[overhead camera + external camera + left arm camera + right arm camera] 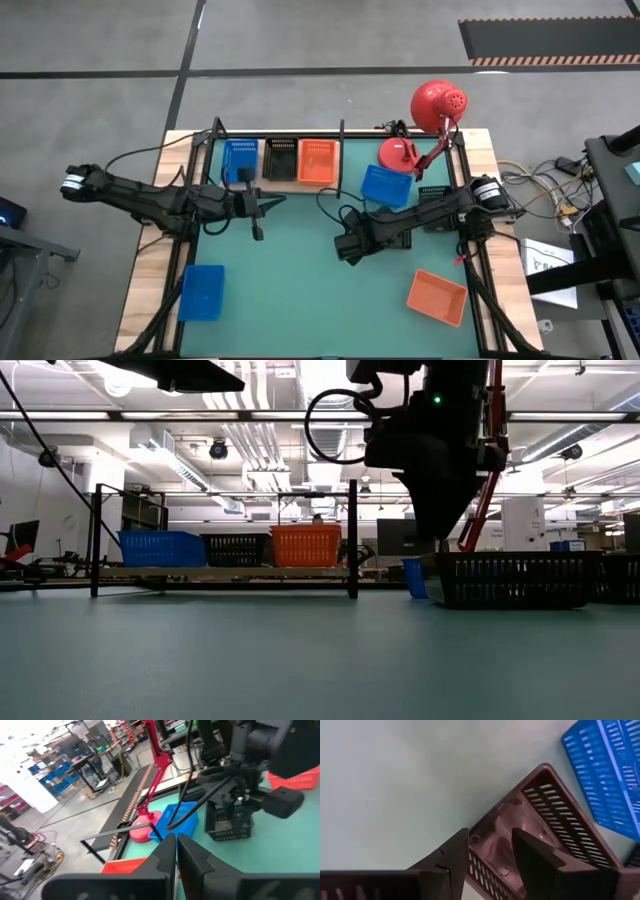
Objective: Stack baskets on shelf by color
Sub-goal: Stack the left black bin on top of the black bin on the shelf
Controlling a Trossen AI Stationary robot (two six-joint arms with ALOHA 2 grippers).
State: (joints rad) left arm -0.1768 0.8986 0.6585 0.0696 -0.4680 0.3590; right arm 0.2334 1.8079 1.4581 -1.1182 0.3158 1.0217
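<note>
While the left gripper [176, 851] hangs pinched shut mid-bench, the right gripper [490, 855] straddles, fingers spread, the black mesh-sided plastic basket's [540, 820] wall right of the bench's middle.

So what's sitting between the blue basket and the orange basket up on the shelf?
A black basket sits between the blue basket and orange basket on the shelf; the high and low views both show it.

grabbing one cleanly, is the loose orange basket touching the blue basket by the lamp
Apart. The high view shows green mat between the orange basket and the blue basket.
</note>
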